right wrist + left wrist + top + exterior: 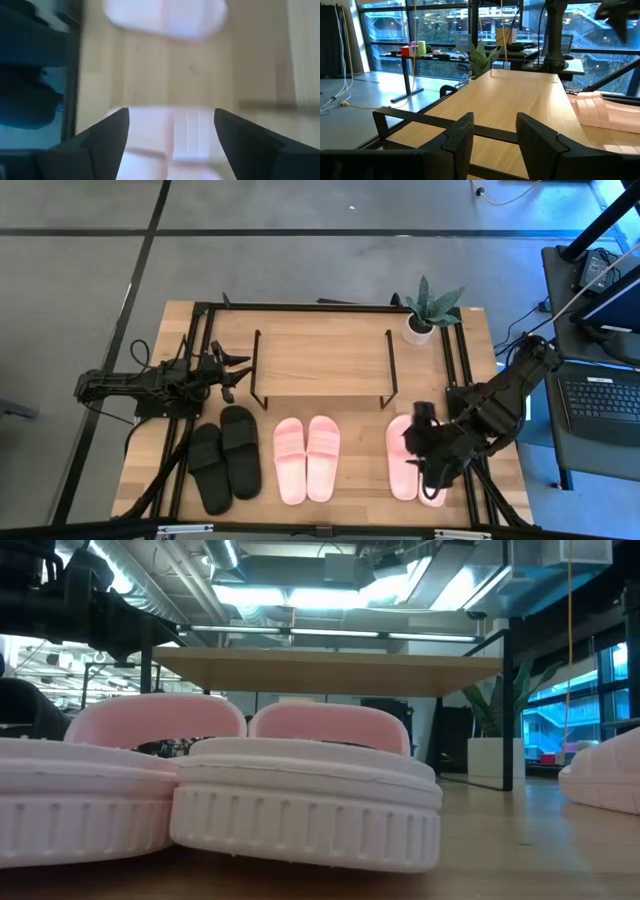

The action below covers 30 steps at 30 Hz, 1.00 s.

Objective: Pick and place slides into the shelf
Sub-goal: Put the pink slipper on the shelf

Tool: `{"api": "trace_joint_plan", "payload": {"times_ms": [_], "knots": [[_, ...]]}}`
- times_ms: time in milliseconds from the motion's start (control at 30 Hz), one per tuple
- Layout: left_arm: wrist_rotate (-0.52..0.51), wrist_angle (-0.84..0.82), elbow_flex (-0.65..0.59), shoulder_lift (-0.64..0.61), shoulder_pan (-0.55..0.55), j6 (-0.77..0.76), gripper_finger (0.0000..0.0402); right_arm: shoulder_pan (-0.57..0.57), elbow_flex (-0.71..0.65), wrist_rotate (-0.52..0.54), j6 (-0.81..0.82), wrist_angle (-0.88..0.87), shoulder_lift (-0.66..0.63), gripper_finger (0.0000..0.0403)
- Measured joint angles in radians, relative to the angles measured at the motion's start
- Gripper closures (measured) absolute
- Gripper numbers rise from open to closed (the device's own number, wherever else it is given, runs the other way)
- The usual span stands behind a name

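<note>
The shelf (320, 363) stands at the table's middle, its board on thin black legs. In front of it lie the black slides (225, 458), a middle pink pair (307, 458) and a right pink pair (405, 460), soles down. My right gripper (425, 465) hangs open over the right pink pair; in its wrist view the fingers (172, 117) stand on either side of a pink slide (185, 137). My left gripper (235, 375) is open at the shelf's left end, level with the board (520, 100). The low view shows the middle pink pair (300, 790) close up.
A potted plant (430, 310) stands at the shelf's far right corner. Black frame rails (190, 380) run along the table's left and right sides. A laptop desk (600, 400) stands beyond the table's right edge. Bare wood lies between the pairs of slides.
</note>
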Motion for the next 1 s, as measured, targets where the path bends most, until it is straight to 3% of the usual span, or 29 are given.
{"api": "trace_joint_plan", "payload": {"times_ms": [200,433,567,1000], "knots": [[0.0,0.0,0.0,0.0,0.0,0.002,0.026,0.063,0.0,0.031,0.229,-0.169,0.078,0.0111],[0.0,0.0,0.0,0.0,0.0,0.001,0.026,0.144,0.0,0.031,0.417,-0.2,0.216,0.0111],[0.0,0.0,0.0,0.0,0.0,0.002,0.026,0.185,0.0,-0.025,0.572,-0.277,0.305,0.0112],[0.0,0.0,0.0,0.0,0.0,0.002,0.0261,0.244,0.0,-0.203,0.559,-0.274,0.514,0.0112]]}}
